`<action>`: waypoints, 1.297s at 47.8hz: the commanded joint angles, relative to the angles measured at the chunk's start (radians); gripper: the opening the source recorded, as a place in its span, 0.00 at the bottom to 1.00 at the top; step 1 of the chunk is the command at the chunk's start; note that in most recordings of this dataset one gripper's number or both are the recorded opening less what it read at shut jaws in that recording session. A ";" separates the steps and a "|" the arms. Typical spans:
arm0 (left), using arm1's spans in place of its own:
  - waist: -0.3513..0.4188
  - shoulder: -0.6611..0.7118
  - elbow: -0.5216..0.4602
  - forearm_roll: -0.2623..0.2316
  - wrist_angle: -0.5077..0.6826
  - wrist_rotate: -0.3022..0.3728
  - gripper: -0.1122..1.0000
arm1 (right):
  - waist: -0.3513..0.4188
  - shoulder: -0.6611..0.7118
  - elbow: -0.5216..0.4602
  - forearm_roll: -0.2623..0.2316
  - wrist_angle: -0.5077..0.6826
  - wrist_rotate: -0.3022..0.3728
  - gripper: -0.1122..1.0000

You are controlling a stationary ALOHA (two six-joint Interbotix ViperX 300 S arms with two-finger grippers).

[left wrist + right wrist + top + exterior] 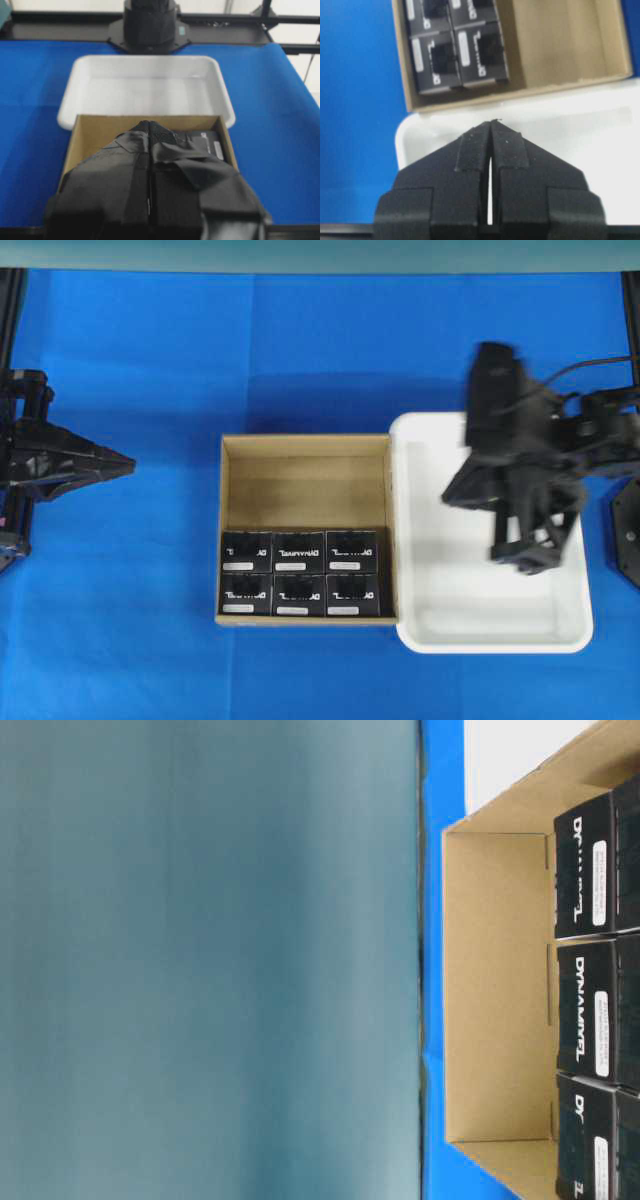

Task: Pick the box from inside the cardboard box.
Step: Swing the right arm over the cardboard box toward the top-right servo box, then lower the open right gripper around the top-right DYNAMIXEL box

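Overhead view: the cardboard box (pixel 305 528) sits mid-table with six black boxes packed into its near half, two rows of three. The right gripper (pixel 527 552) hangs over the white tray (pixel 490 635), just right of the carton, so the nearest box (pixel 352 551) lies to its left, long side running left-right. The left gripper (pixel 118 464) is parked well off to the left, so I'd say the right arm is closer.

Table-level view: just the carton's bare half and three box tops, no grippers in sight.

Left wrist view: its jaws are pressed together, holding nothing, pointing over the carton wall (pixel 145 121) toward the tray.

Right wrist view: jaws pinched shut and empty over the tray (pixel 580 125), with the boxes straight ahead past the carton's wall, toward the upper left.
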 commanded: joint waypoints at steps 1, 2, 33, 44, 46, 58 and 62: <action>-0.002 0.005 -0.025 0.003 -0.002 -0.002 0.04 | 0.005 0.072 -0.086 0.006 0.061 -0.003 0.10; -0.002 0.005 -0.025 0.003 0.002 -0.002 0.04 | 0.005 0.089 -0.104 0.006 0.080 -0.005 0.10; -0.005 0.003 -0.025 0.003 0.017 -0.003 0.04 | 0.005 0.430 -0.575 0.006 0.476 -0.115 0.10; -0.012 0.003 -0.025 0.002 0.018 -0.003 0.04 | 0.005 0.465 -0.597 0.006 0.485 -0.121 0.10; -0.017 0.003 -0.025 0.003 0.018 -0.003 0.04 | 0.006 0.468 -0.598 0.006 0.488 -0.120 0.10; -0.018 0.003 -0.025 0.003 0.018 -0.003 0.04 | 0.006 0.486 -0.591 0.006 0.482 -0.129 0.12; -0.018 0.003 -0.025 0.003 0.017 -0.003 0.04 | 0.008 0.497 -0.574 0.006 0.476 -0.150 0.16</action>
